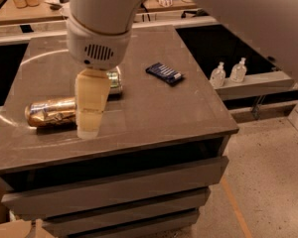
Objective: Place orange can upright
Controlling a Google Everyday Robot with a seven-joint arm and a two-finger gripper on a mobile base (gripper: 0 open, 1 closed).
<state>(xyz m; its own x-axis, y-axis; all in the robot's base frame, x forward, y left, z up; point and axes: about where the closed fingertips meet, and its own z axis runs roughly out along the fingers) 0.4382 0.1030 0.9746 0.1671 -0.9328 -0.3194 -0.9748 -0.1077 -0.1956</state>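
Observation:
The orange can [48, 112] lies on its side near the left front of the brown table [154, 113]. It is shiny copper-orange with a silver end facing left. My gripper [88, 127] hangs from the big white arm [100, 29] and points down at the table. It stands right at the can's right end and covers that end. I cannot tell if it touches the can.
A green can [116, 81] lies on its side behind the gripper, mostly hidden. A dark blue packet [165, 73] lies at the table's back right. Two small clear bottles [228, 73] stand on a lower shelf to the right. Drawers front the table below.

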